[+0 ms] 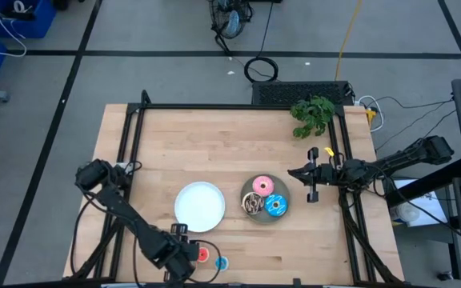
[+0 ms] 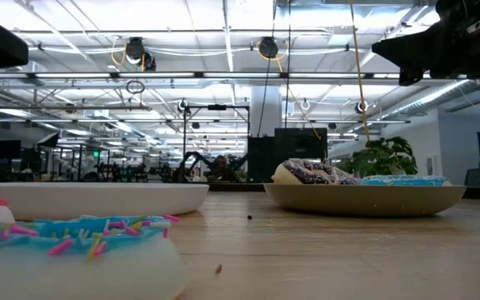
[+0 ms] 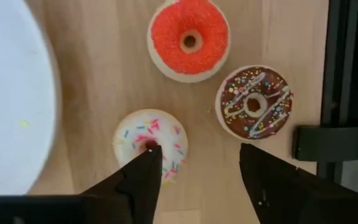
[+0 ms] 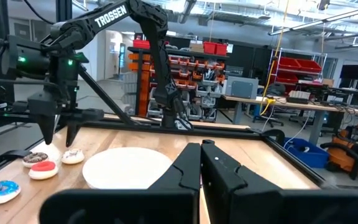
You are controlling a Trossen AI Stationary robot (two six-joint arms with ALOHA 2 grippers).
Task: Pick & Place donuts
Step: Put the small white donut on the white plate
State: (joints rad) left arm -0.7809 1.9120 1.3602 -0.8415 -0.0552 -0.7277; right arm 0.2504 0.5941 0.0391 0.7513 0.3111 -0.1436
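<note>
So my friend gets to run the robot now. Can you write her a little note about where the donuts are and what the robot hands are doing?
Left tool: open, just above the white-pink donut, holding nothing.
Right tool: shut, empty, waiting by the table's right edge.
Done: pink donut, blue streaked donut and brown streaked donut sit on the grey plate.
Left: the white-pink one, red donut, small brown donut and small blue donut lie on the wood near the front edge.
White plate has nothing on it.
</note>
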